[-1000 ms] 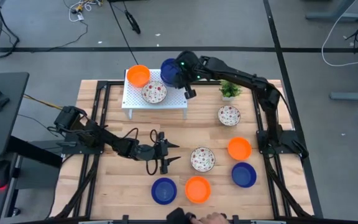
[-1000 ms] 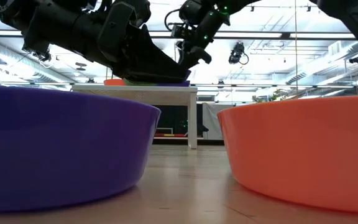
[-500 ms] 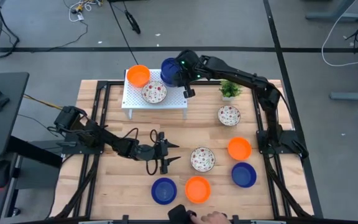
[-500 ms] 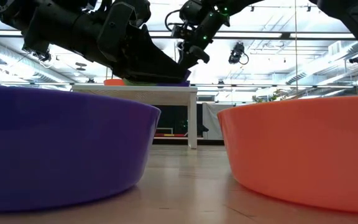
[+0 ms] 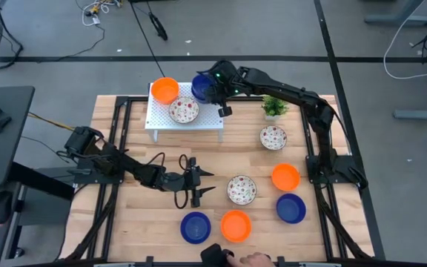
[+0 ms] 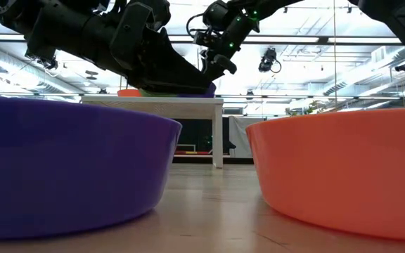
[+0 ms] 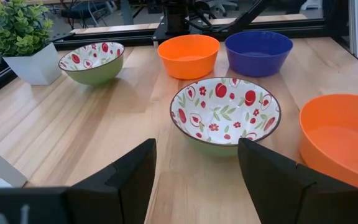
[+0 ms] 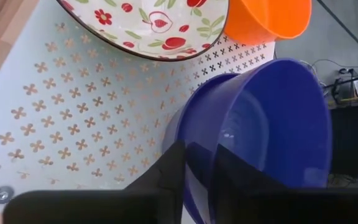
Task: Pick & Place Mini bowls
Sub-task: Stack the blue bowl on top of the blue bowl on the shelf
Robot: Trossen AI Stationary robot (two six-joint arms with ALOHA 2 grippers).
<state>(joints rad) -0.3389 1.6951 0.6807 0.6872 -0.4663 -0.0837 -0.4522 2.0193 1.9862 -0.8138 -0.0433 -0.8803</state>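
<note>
A white perforated rack (image 5: 199, 123) at the far side carries an orange bowl (image 5: 165, 90), a red-patterned bowl (image 5: 184, 110) and two blue bowls, one tilted inside the other. The tilted blue bowl (image 8: 272, 124) leans in the other one at the rack's far right corner. My right gripper (image 8: 199, 168) stands at this bowl's rim, slightly open, one finger outside the wall and one inside. My left gripper (image 5: 212, 182) hovers open low over the table's middle, pointing at a patterned bowl (image 7: 225, 115) without touching it. My right gripper straddles the blue bowl's rim (image 8: 197, 146) on its right side, slanting down from the table's right. One finger (image 8: 169, 168) is outside the wall and the other inside. Whether either finger touches the wall I cannot tell. The bowl leans in the other blue bowl on the rack.
Loose bowls lie on the table: patterned (image 5: 273, 137), patterned, orange (image 5: 285, 177), blue (image 5: 290, 208), orange (image 5: 236, 225), blue (image 5: 195, 227). A small potted plant (image 5: 274, 107) stands right of the rack. A person's hand (image 5: 250, 259) shows at the near edge.
My right gripper has opened a little at the blue bowl's rim while staying in place. The bowl has tipped down a little into the other blue bowl.
</note>
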